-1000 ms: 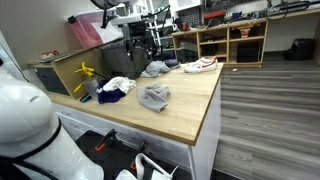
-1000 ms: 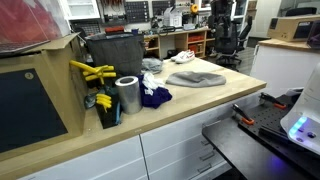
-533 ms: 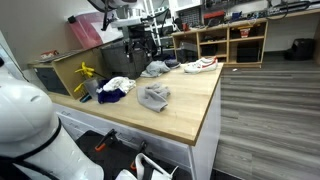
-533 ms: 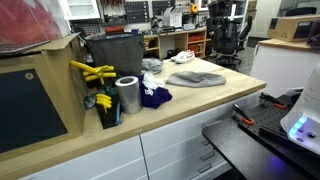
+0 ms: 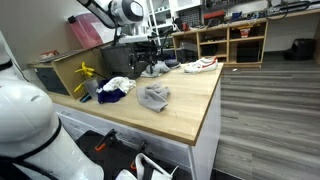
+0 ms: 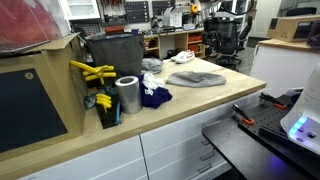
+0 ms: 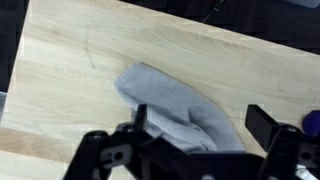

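A crumpled grey cloth [image 5: 153,96] lies on the wooden worktop [image 5: 185,115]. It also shows in the other exterior view [image 6: 195,79] and fills the middle of the wrist view [image 7: 172,102]. My gripper [image 5: 150,52] hangs well above the grey cloth. In the wrist view its two black fingers [image 7: 203,128] stand wide apart with nothing between them, and the cloth lies below them. A dark blue cloth [image 6: 152,96] and a white cloth [image 5: 118,84] lie beside the grey one.
A white and red shoe [image 5: 200,65] and another grey item [image 5: 156,68] lie at the far end. A metal cylinder [image 6: 127,95], yellow tools [image 6: 92,72] and a black bin [image 6: 115,52] stand along one side. Shelves [image 5: 232,42] stand behind.
The arm has come down and forward into the exterior view. The gripper now hangs lower over the grey cloth. The cloths have not moved.
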You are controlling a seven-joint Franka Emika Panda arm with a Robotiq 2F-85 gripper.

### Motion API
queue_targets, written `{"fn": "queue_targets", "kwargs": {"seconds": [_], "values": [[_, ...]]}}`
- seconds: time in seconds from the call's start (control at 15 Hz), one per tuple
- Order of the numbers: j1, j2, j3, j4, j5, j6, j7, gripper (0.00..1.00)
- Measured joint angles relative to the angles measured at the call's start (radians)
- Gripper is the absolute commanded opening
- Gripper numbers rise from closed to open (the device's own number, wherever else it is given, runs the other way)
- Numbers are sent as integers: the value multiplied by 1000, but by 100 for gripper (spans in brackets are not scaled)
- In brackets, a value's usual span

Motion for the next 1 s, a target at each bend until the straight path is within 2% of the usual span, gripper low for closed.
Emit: {"fn": "queue_targets", "kwargs": {"seconds": [0.33,0.4,0.47,1.0], "values": [[-1,92,0,7,-41,42,-18,100],[-3,108,0,13,-45,53,-16,93],[-4,124,0,20,-49,62,-14,74],[-5,258,-1,84,-56,176,123,14]]}}
